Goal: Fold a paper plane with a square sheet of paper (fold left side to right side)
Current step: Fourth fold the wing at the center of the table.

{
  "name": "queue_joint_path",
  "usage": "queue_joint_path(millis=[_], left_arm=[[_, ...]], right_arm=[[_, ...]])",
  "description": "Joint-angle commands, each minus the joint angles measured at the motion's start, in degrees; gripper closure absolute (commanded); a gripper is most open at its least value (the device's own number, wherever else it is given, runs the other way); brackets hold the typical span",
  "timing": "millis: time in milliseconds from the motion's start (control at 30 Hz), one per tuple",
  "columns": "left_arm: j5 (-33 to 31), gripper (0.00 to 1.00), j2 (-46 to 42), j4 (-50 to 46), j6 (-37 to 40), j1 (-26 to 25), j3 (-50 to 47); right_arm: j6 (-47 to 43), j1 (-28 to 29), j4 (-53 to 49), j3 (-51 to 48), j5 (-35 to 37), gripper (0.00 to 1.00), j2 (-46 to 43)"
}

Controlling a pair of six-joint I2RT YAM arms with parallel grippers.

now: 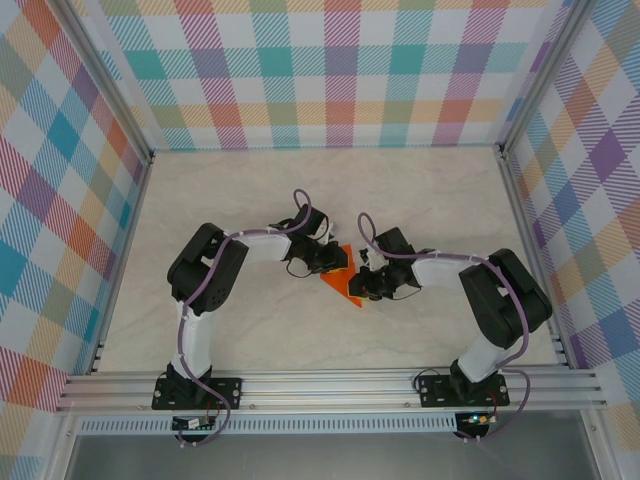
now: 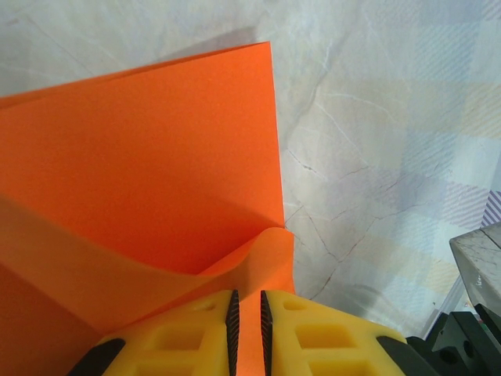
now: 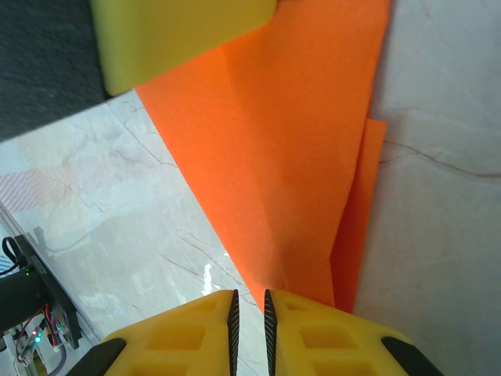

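The square sheet of paper (image 1: pixel 343 283) is bright orange and lies partly folded on the marble table between the two arms. In the left wrist view a flap of the paper (image 2: pixel 156 157) curls up into the narrow gap of my left gripper (image 2: pixel 248 296), which is not shut on it. My left gripper (image 1: pixel 336 264) is at the sheet's far left edge. In the right wrist view the paper (image 3: pixel 290 157) narrows to a corner that runs into the tips of my right gripper (image 3: pixel 250 294), not yet shut on that corner. My right gripper (image 1: pixel 363 287) is at the sheet's near right side. The left gripper's yellow finger (image 3: pixel 180 39) overlaps the sheet's far end.
The marble table (image 1: pixel 300 190) stretches bare behind the arms. Plaid walls (image 1: pixel 330 70) close it in at the back and on both sides. An aluminium rail (image 1: pixel 330 385) carrying both arm bases runs along the near edge.
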Motion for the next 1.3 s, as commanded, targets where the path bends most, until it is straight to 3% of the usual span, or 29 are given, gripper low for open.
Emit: queue_joint_path(millis=[0,833,1100,1267], left_arm=[[-3.18,0.82,2.0,-5.25,0.58,-0.72,-1.41],[-3.91,0.82,2.17,-5.52,0.94,-0.39,-1.58],[-3.71,0.83,2.09,-5.42,0.87,-0.31,-1.6],[-3.56,0.82,1.63,-5.33,0.84,-0.31,-1.68]], right_arm=[[-0.79,0.4,-1.71,-1.26,0.49,0.82,1.02],[0.91,2.3,-10.98,-6.68,4.87,0.85,-2.29],[1.68,2.28,-14.8,-8.31,5.03,0.85,-8.13],[1.75,2.3,-17.8,-4.67,5.55,0.84,-16.1]])
